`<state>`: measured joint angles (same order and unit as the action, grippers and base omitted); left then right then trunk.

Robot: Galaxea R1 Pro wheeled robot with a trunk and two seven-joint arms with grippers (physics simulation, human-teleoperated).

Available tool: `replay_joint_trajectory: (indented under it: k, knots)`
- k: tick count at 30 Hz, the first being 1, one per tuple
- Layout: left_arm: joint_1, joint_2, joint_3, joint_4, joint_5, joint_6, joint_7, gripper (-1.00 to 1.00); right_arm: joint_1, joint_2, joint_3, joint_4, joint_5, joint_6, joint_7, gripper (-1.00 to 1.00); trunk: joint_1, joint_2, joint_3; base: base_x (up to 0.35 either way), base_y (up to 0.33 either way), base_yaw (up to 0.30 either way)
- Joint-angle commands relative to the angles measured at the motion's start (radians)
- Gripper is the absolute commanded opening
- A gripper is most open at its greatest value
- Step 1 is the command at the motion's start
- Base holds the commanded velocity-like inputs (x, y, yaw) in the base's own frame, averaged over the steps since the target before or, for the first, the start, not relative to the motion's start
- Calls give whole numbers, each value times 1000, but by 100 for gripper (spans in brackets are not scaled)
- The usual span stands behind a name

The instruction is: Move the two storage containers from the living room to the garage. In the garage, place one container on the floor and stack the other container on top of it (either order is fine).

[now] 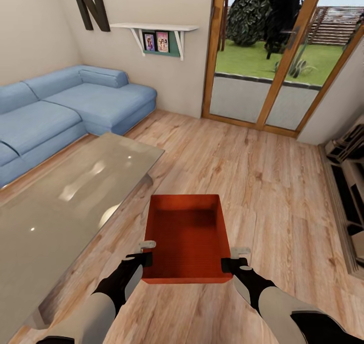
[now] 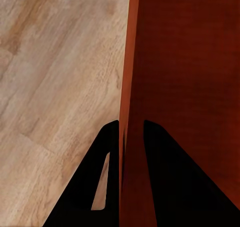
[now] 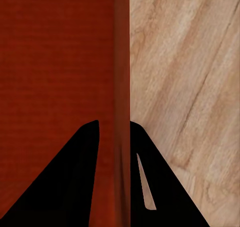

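An orange-red storage container hangs above the light wood-plank living room floor, open side up and with nothing in it. My left gripper is shut on its left wall near the close corner. My right gripper is shut on the right wall. In the left wrist view the two black fingers pinch the thin orange-red wall, with my left gripper straddling it. In the right wrist view my right gripper clamps the other wall the same way.
A long glass-topped table stands at the left, its corner close to the container. A blue corner sofa lies behind it. Wood-framed glass doors are ahead. A low shelf unit lines the right wall. Open plank floor lies ahead.
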<state>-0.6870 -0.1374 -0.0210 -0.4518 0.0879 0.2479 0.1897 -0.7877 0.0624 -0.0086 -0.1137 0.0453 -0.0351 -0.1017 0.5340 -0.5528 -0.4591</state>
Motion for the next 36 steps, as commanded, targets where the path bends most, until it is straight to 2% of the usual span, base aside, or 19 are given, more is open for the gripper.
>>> replay_joint_trajectory:
  k: [1,36]
  knots:
    - [0,9,4,-4,-17,8,16,-100,-1,-1,-24,2,5,-3,-4,-100,0,-1,1,0,0,0]
    - [0,15,6,-3,-13,7,15,-100,-1,1,-25,2,5,-3,-4,-100,0,-1,57,0,0,0]
